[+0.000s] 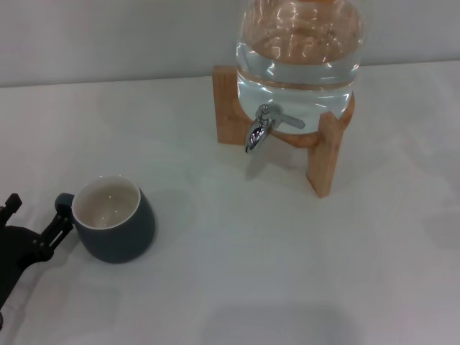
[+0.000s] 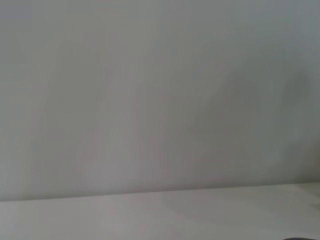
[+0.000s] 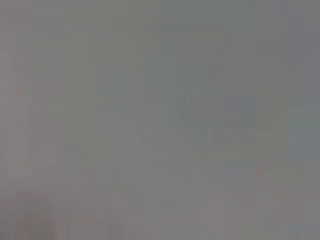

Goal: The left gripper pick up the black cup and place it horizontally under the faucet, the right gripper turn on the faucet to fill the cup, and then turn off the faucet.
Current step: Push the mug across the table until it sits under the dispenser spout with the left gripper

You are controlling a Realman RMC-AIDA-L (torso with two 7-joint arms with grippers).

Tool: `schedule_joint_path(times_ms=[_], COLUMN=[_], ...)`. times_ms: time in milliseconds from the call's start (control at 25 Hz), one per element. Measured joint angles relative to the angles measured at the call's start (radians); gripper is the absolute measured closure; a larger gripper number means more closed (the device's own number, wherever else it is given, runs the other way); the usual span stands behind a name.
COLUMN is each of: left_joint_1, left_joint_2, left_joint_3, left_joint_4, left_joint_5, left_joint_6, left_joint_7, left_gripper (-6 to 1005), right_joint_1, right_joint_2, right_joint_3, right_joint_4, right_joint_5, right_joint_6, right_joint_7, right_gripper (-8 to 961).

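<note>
The black cup stands upright on the white table at the front left, cream inside showing, its small handle turned to the left. My left gripper is at the table's left edge, open, with one finger reaching the cup's handle and the other farther left. The chrome faucet sticks out of the clear water jar at the back right, its lever lying flat; nothing is under it. The right gripper is out of view, and the wrist views show no task object.
The jar rests in a wooden stand whose legs reach the table beside the faucet. A pale wall runs behind the table. Bare tabletop lies between the cup and the stand.
</note>
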Motion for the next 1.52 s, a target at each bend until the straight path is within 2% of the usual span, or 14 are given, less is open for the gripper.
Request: schedule_joint_path(times_ms=[920,1440,1520], left_joint_1=[-0.015,-0.014,-0.013], left_joint_2=[0.003,0.005,0.005], left_joint_3=[0.008,0.009,0.009], left_joint_4=[0.000,0.006,0.006], left_joint_5=[0.020,0.059,0.059], left_joint_6=[0.000,0.000,0.000], left_joint_7=[0.000,0.000,0.000], left_gripper=[198,688,715], right_joint_1=[0.000,0.003,0.003], right_joint_2=[0.000,0.002,0.002], right_joint_3=[0.000,0.000,0.000], right_joint_4=[0.000,-0.001,-0.001], right_joint_5=[0.000,0.000,0.000], right_joint_6=[0.000,0.000,0.000], right_joint_7=[0.000,0.000,0.000], right_gripper=[114,115,115])
